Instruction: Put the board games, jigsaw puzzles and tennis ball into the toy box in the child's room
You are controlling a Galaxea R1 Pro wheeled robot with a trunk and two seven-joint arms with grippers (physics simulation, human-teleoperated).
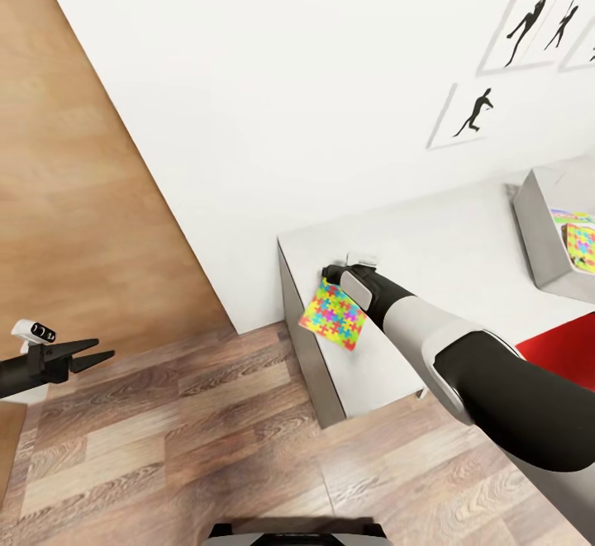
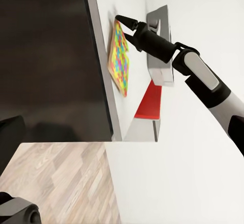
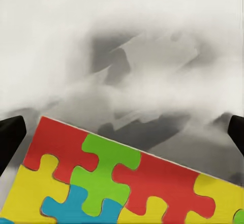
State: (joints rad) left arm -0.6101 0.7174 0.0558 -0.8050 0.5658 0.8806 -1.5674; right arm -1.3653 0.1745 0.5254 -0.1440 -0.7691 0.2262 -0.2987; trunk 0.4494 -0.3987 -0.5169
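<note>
Head view is showing us a white-walled room with a wood plank floor (image 1: 165, 439), worn grey-brown boards with a visible grain, and black silhouette athlete pictures (image 1: 475, 112) hanging flat on the matte wall. Below that we are looking at the table (image 1: 446, 240), a long pale slab with a smooth, even top and a squared end. At its far end we are seeing the toy box (image 1: 541, 240), a light grey bin with thick sloping walls, already holding a couple of colourful flat toys whose kinds we cannot make out. Our right arm, glossy white and black, is reaching to the near end of the table, where the right end effector (image 1: 333, 275) is open at the upper edge of a jigsaw puzzle (image 1: 334, 315); in the left wrist view its fingers are spread apart at that edge and the thin rigid square is lying on the table, jutting over its edge. The puzzle is showing bright interlocking pieces in red, yellow, green and blue. We judge that we are picking up this puzzle, and that the next move calls for closing the fingers on it before carrying it along the table to the toy box, keeping it level so the thin board does not slip. Our left end effector (image 1: 87, 358) is hanging over the floor, parted and empty.
</note>
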